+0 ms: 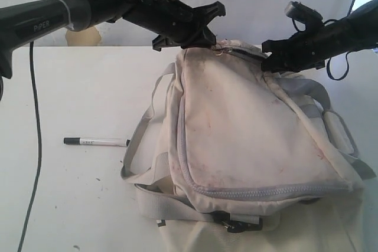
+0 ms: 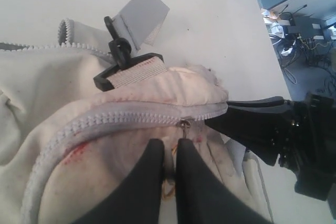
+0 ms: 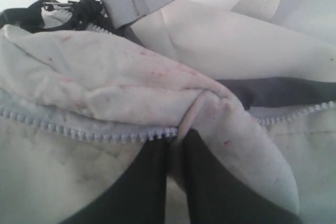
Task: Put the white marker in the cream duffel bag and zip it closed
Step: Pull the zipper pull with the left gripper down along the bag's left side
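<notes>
The cream duffel bag (image 1: 248,134) stands bunched up on the white table, its top seam lifted between both grippers. My left gripper (image 1: 209,42) is at the bag's top left corner. Its fingers are shut (image 2: 169,148) just under the grey zipper (image 2: 121,114), on the small metal zipper pull (image 2: 184,126). My right gripper (image 1: 269,63) pinches a fold of the bag's cream fabric (image 3: 178,142) beside the zipper teeth (image 3: 105,135). The white marker (image 1: 97,141), black cap to the left, lies flat on the table left of the bag, apart from both grippers.
Grey webbing straps (image 1: 139,140) loop out on the bag's left, and a black buckle (image 1: 236,224) sits under its front edge. A black cable (image 1: 36,116) hangs down the table's left side. Cluttered equipment (image 2: 304,30) stands beyond the table edge.
</notes>
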Robot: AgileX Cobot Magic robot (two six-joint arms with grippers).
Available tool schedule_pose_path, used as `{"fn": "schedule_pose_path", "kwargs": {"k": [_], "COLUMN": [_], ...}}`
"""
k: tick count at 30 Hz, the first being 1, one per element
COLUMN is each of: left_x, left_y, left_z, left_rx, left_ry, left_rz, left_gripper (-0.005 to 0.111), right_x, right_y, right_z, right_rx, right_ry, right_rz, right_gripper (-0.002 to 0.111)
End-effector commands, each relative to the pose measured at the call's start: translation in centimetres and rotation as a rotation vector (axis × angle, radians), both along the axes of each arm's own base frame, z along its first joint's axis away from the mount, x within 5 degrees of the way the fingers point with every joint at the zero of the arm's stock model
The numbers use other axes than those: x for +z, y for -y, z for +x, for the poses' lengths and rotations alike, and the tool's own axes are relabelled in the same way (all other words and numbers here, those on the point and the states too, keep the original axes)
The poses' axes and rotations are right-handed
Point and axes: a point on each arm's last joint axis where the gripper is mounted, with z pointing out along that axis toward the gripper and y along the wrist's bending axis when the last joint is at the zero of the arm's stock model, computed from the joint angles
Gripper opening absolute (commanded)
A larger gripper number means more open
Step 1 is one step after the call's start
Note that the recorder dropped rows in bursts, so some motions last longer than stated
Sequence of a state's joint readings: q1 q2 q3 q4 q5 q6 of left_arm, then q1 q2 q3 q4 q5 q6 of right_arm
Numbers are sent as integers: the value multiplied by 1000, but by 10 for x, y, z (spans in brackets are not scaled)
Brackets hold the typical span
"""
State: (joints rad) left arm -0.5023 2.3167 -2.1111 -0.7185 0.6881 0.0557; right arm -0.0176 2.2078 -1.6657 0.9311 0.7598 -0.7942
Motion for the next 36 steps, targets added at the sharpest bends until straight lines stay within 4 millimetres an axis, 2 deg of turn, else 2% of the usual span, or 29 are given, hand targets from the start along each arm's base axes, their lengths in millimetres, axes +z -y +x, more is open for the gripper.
{"fn": "schedule_pose_path", "kwargs": {"k": [1,11,16,21,28,36], "left_x": [12,23,33,38,31,30], "left_y": [-7,-51,-65,-83,-96,-97], "left_z": [-1,7,5,-1,-5,-8], "left_rx": [-20,-23,-47,-94,-144,-133], "left_ry": [21,-62,-66,-146,-215,-262], "left_rz": [28,49,78,97,194,199], "left_gripper": [0,0,0,0,0,0], "right_x": [3,7,7,8,8,8], "right_y": [3,31,32,32,32,32], "right_z": [1,4,4,4,4,4], "right_rx": [-18,-183,-199,-202,-201,-201], "right_ry": [0,-46,-54,-52,-53,-50], "right_rz": [8,64,73,74,74,74], "right_gripper": [0,0,0,0,0,0]}}
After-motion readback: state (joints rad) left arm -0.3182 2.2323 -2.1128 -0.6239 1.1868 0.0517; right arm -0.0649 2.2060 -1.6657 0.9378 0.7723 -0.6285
